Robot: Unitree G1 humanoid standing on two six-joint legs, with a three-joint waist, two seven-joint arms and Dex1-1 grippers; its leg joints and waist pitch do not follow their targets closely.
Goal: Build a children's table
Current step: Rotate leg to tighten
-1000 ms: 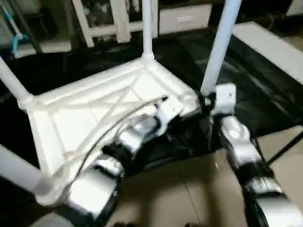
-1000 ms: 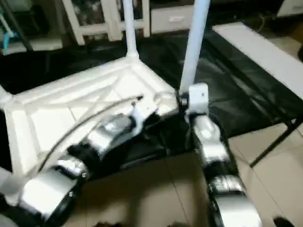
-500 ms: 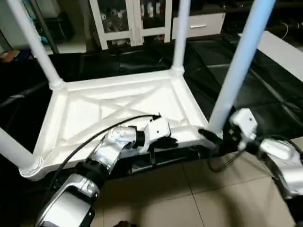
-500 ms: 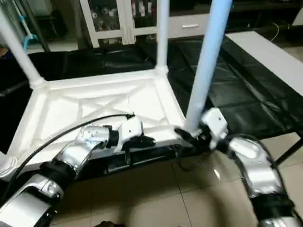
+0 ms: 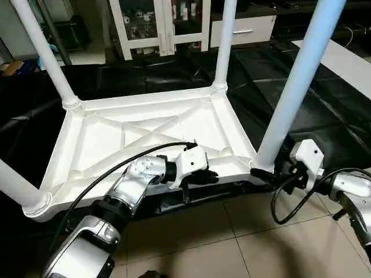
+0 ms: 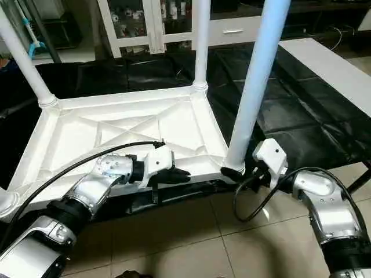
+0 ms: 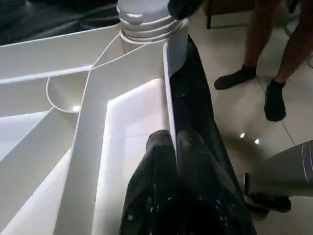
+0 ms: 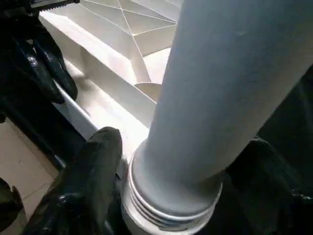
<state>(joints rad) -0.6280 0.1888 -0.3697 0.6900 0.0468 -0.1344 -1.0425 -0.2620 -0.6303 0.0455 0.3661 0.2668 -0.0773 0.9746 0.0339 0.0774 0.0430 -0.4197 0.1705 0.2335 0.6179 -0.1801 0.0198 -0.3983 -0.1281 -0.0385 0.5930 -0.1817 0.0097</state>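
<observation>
Tiled floor [image 5: 232,243] up front, a black mat [image 5: 324,98] spread under the work, and a white glass-door cabinet [image 5: 159,23] against the back wall. In the left wrist view a person's socked feet [image 7: 254,78] stand on the tiles off to the side.

Biggest thing in play: the table top [image 5: 145,136], lying upside down on the mat, X-ribs facing up, with legs standing in all four corner sockets. The one that matters is the near leg [image 5: 295,87], rising straight up from the corner socket right in front of the right gripper [image 5: 264,174].

The right gripper sits at the very base of that leg, one black finger [image 8: 83,181] on one side of the threaded collar, the other on the far side. The fingers stand apart around the collar; whether they are actually squeezing it, I cannot tell.

Over on the other arm, the left gripper [image 5: 203,175] is closed on the near rim [image 7: 168,98] of the table top, its fingers pinching the thin wall, and the same leg's socket lies further along that rim, away from this gripper.

So the key geometry: the leg's long axis is vertical, directly between the right gripper's fingers, the right arm far nearer. My read is that the left steadies the top while the right turns the leg home; the visible threads suggest it is not fully seated.
</observation>
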